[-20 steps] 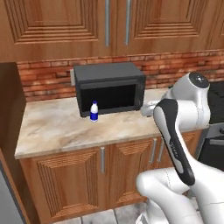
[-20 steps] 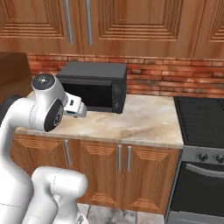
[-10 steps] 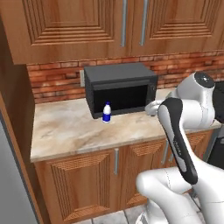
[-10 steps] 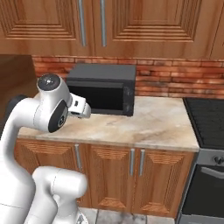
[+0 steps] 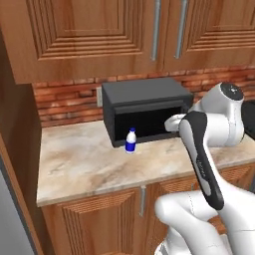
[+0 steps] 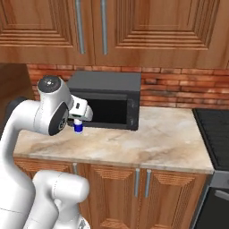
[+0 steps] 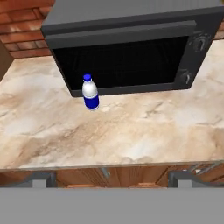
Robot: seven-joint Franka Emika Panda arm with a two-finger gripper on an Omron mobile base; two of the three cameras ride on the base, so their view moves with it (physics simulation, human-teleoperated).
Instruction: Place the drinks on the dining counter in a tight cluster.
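The white arm (image 5: 201, 149) was folded up over the near counter (image 5: 79, 169) edge, hand angled down toward the black microwave (image 5: 144, 109), gripper (image 7: 109, 177) fully spread and empty, small white-and-blue bottle (image 7: 90, 92) upright just in front of the microwave's left corner, well beyond the fingertips (image 7: 41, 178).

Small white-and-blue bottle (image 5: 130, 141) (image 6: 78, 128) (image 7: 90, 92) stands upright on the marble counter, blue cap up, just in front of the microwave's left corner.
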